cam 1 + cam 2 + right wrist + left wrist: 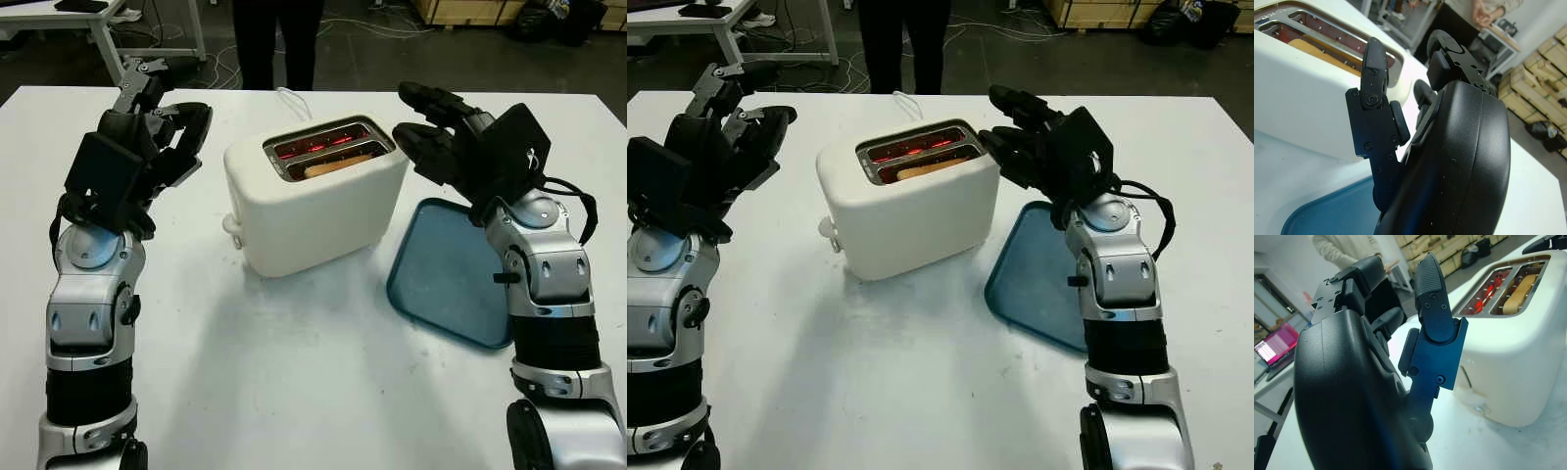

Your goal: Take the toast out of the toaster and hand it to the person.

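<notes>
A white table carries a cream toaster in the middle. A blue tray lies just right of the toaster. The left robot hand hangs open left of the toaster; the right robot hand hangs open by the toaster's right end. The toast sits in the toaster's near slot.

Cream-white toaster, slots glowing red inside, golden-brown toast in slot nearer the hands. Teal-blue tray under black right hand. Black left hand. White table.
</notes>
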